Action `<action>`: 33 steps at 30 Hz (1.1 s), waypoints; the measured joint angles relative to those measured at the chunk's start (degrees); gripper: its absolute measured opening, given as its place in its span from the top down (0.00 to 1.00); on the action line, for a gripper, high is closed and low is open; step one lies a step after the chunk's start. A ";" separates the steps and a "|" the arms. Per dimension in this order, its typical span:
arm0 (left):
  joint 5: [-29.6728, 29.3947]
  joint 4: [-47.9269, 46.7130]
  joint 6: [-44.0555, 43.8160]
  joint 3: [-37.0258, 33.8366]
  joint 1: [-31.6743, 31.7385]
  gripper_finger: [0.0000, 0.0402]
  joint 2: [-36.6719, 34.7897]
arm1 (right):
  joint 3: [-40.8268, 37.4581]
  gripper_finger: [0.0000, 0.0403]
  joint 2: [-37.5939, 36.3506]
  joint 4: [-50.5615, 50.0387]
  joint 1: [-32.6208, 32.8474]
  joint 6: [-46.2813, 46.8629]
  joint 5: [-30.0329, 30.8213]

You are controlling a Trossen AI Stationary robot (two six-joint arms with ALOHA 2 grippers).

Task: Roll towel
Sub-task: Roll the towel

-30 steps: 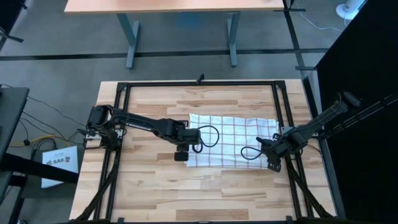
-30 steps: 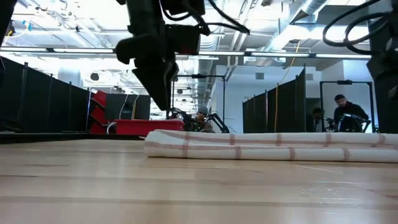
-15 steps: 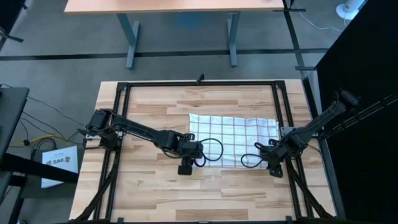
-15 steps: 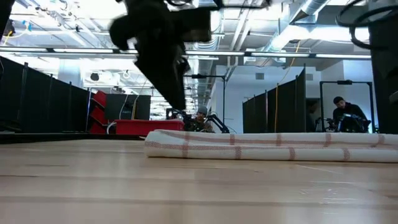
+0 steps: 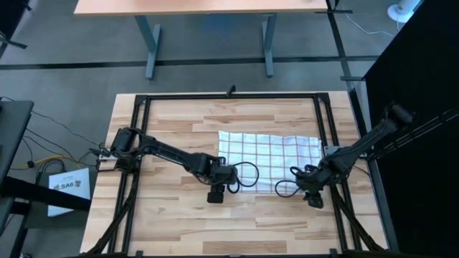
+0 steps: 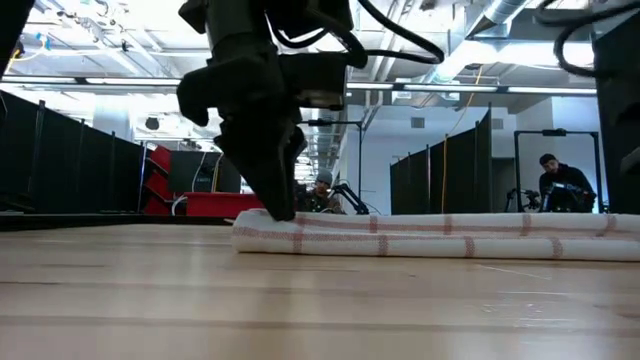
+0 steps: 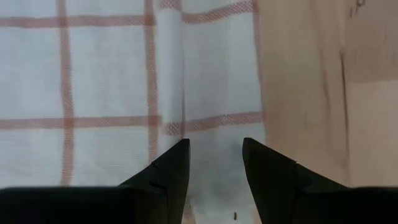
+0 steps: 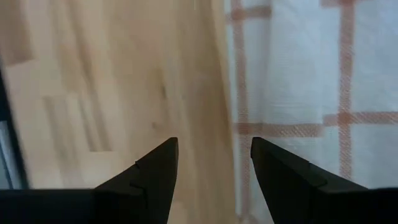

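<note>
The towel (image 5: 269, 161), white with a grid of reddish-brown lines, lies on the table; in the low view its near edge (image 6: 420, 238) looks layered. My left gripper (image 5: 217, 188) is open and points down over the towel's near left corner (image 7: 211, 93), just inside the side edge. In the low view it reaches down to the cloth (image 6: 280, 205). My right gripper (image 5: 310, 193) is open above the towel's near right corner. One of its fingers is over the cloth (image 8: 292, 93) and the other is over bare wood. My left gripper has its fingertips (image 6: 283, 210) at the top of the towel near the near left corner, pointing down from above with the fingers apart. I cannot tell whether they touch the cloth.
A black metal frame (image 5: 229, 97) runs around the wooden table. Bare wood (image 5: 179, 215) lies to the left of the towel and between it and the near edge. Cables loop from both wrists over the towel. People stand in the room far behind (image 6: 555, 180).
My left gripper has gone toward the table's near edge and down onto the towel's near left corner. My right gripper has gone a little toward the near edge, to the near right corner. The towel has stayed where it was.
</note>
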 joint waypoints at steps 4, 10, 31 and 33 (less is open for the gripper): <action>-0.27 0.49 0.92 0.00 0.11 0.67 0.00 | 0.00 0.53 2.85 0.33 -0.42 -1.73 -0.11; -0.23 1.19 0.88 0.00 0.14 0.67 -0.01 | 0.00 0.53 4.27 -3.40 -3.22 -2.80 0.32; -0.22 -0.10 0.20 0.51 -0.73 0.67 -0.06 | 5.23 0.53 -6.86 -16.80 -8.45 -5.53 5.86; -0.22 -2.03 0.84 2.41 -1.88 0.67 -0.06 | 7.25 0.53 -7.19 -16.29 -4.67 -5.53 5.93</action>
